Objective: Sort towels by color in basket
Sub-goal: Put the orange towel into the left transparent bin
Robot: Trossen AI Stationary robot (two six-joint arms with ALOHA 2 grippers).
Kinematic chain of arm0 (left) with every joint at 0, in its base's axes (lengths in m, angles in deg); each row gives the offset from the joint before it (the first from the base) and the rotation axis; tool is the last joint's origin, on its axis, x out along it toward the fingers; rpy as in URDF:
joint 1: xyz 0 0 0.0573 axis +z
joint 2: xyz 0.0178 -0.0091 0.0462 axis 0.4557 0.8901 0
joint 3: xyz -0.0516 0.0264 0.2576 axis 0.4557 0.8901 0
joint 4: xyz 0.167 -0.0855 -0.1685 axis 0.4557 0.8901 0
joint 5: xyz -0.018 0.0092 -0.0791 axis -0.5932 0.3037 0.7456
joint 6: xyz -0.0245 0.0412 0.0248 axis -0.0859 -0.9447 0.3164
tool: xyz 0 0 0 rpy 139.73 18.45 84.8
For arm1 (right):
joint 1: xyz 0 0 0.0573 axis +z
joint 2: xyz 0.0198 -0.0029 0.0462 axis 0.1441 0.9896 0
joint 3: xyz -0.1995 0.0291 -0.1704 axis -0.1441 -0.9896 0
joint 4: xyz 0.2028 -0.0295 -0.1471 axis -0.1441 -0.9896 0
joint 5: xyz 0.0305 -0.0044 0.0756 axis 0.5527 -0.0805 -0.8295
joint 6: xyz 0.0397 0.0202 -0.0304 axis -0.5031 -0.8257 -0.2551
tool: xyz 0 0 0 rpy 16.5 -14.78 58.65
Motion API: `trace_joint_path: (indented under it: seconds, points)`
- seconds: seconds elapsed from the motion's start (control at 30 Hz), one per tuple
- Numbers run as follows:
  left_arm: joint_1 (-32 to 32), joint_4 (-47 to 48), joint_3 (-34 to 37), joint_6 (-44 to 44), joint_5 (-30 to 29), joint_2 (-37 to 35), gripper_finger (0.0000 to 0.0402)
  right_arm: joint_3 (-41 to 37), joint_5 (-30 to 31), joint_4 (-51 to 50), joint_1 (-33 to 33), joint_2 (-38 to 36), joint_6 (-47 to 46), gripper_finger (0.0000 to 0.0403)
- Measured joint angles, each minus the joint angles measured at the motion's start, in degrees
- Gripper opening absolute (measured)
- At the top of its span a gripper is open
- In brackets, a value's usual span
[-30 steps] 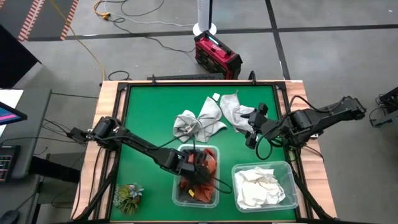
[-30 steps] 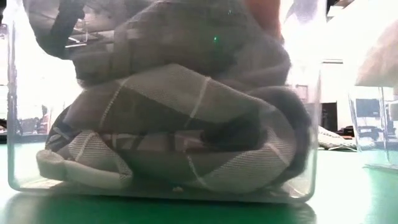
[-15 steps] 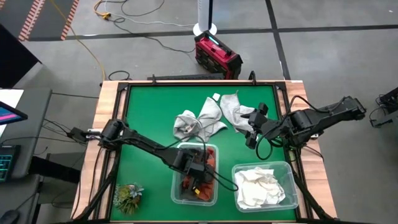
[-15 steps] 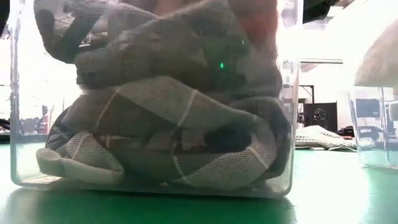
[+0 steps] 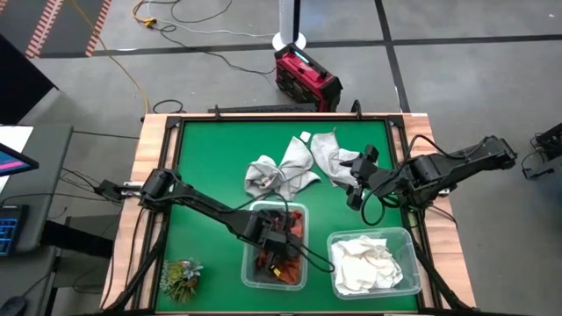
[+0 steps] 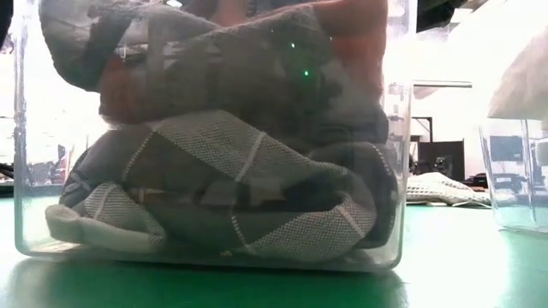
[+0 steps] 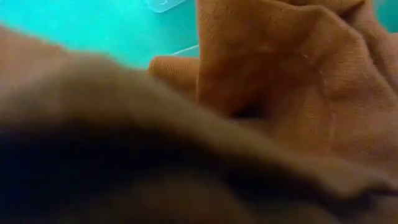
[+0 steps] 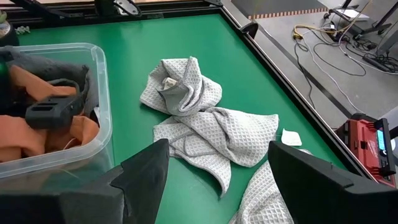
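Rust-orange towels point(image 5: 297, 230): inside the left clear bin point(image 5: 249, 274).
Left tool point(image 5: 277, 248): buried among them, grip state unclear.
Right tool point(image 5: 356, 180): spread wide, empty, beside light-grey towels point(image 5: 279, 173) on the bench point(image 5: 206, 167).
Advice: lift straight out, dragging nothing along.

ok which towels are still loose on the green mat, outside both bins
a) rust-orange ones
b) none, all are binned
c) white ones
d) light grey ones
d: the light grey towels lie loose on the green mat, while the rust-orange towels sit in the left bin and the white towels fill the right bin.
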Motion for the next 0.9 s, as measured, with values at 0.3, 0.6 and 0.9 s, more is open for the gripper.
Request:
trace_joint_path:
  seconds: [0.3,0.6,0.9]
  points:
    - [-0.1,-0.6,0.0,0.9,-0.1,-0.6,0.0167,0.0,0.0,0.0,0.0,0.0,0.0,0.0306]
    - [-0.1,5.8,-6.9,0.0,3.6,-2.2,0.0236,0.0,0.0,0.0,0.0,0.0,0.0,0.0306]
    - [0.2,18.8,-17.1,-1.1,3.8,-2.3,0.0234,0.0,0.0,-0.1,0.0,0.0,0.0,0.0306]
